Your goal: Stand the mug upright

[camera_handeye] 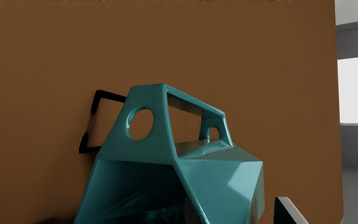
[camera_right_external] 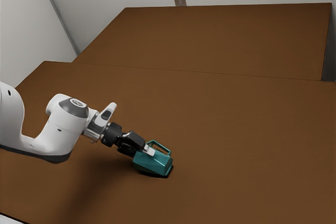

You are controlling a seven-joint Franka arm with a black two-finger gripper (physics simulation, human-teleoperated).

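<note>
Left to right in the exterior view: the black two-finger gripper (camera_handeye: pixel 236 206) is spread pretty wide, one finger in the mouth, the other outside with a gap, so nothing's clamped. The glossy teal faceted mug (camera_right_external: pixel 153 164) lies on its side, mouth facing the jaws, one wall between them. I'd centre on that wall, pinch squarely, lift, then rotate mouth-up slowly.

Tool (camera_right_external: pixel 147 152) partly in mug (camera_right_external: pixel 155 163) on table (camera_right_external: pixel 241 129)
</note>
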